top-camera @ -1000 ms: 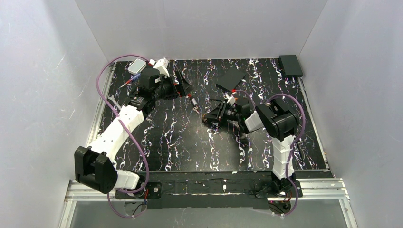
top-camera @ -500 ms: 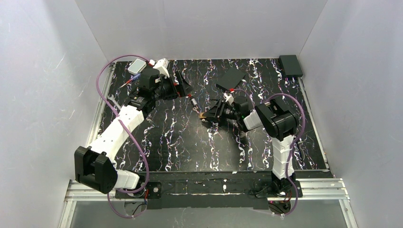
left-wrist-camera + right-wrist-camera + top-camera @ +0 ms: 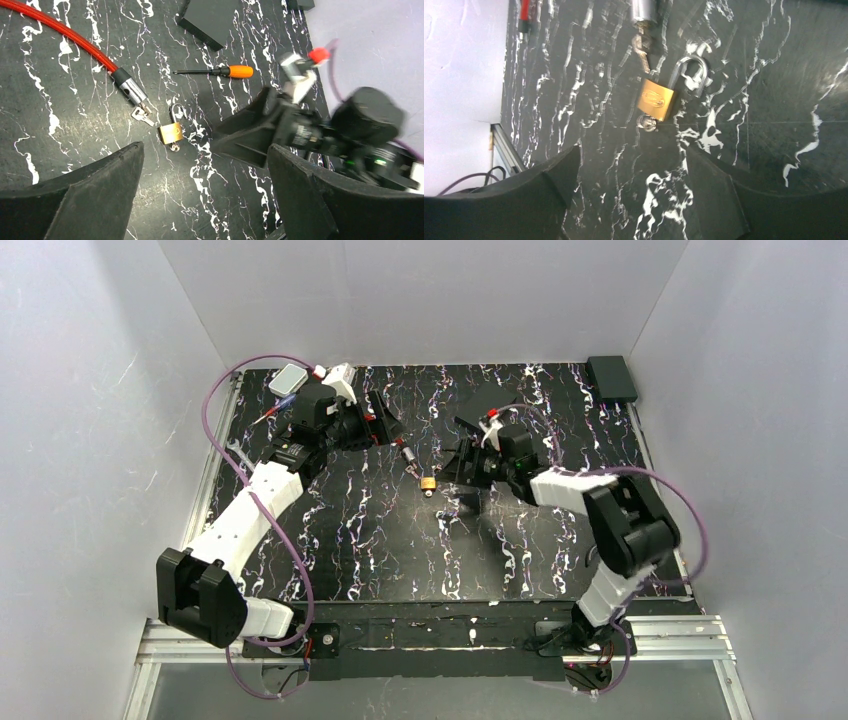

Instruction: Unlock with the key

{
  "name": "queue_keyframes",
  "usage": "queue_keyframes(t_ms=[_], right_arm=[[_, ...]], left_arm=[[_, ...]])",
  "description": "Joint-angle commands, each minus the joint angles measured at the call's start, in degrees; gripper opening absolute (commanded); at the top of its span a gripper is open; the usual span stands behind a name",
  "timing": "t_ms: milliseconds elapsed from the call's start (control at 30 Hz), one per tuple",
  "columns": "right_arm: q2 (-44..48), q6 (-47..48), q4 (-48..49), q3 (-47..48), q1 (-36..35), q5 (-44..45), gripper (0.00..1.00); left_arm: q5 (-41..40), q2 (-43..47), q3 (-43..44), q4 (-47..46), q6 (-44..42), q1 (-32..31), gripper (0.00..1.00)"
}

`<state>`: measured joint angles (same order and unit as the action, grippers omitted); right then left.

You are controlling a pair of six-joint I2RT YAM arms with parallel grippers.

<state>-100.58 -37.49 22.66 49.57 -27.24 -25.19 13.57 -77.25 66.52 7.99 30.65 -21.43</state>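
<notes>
The small brass padlock [image 3: 428, 483] lies flat on the black marbled table, also in the left wrist view [image 3: 171, 132] and the right wrist view [image 3: 656, 99]. Its shackle [image 3: 689, 75] stands swung open. A tiny silvery key head [image 3: 647, 122] sticks out of its underside. A small bunch of silvery keys [image 3: 142, 116] lies at the metal end of the red cable lock [image 3: 65, 37]. My right gripper [image 3: 462, 468] [image 3: 633, 150] is open and empty, just right of the padlock. My left gripper [image 3: 385, 422] [image 3: 205, 146] is open and empty, farther back and to the left.
An orange-handled screwdriver [image 3: 225, 71] lies beyond the padlock. A flat black box [image 3: 210, 20] sits farther back, and another black box [image 3: 611, 377] stands at the far right corner. White walls close in the table on three sides.
</notes>
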Motion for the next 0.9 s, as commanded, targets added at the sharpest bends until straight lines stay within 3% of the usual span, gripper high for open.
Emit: queue_keyframes(t_ms=[0, 233, 567, 867], right_arm=[[15.6, 13.9, -14.8, 4.5, -0.8, 8.5, 0.97], [32.5, 18.5, -18.7, 2.8, -0.8, 16.3, 0.98], [50.5, 17.2, -18.0, -4.9, -0.8, 27.1, 0.98], [59.2, 15.2, -20.5, -13.2, -0.8, 30.5, 0.98]], left_arm=[[-3.1, 2.7, 2.9, 1.1, -2.6, 0.0, 0.91], [-9.4, 5.2, 3.1, 2.3, -7.2, -2.9, 0.91], [-20.1, 10.8, 1.3, 4.4, -12.2, -8.7, 0.93], [-24.9, 22.1, -10.6, 8.0, -18.1, -8.6, 0.98]])
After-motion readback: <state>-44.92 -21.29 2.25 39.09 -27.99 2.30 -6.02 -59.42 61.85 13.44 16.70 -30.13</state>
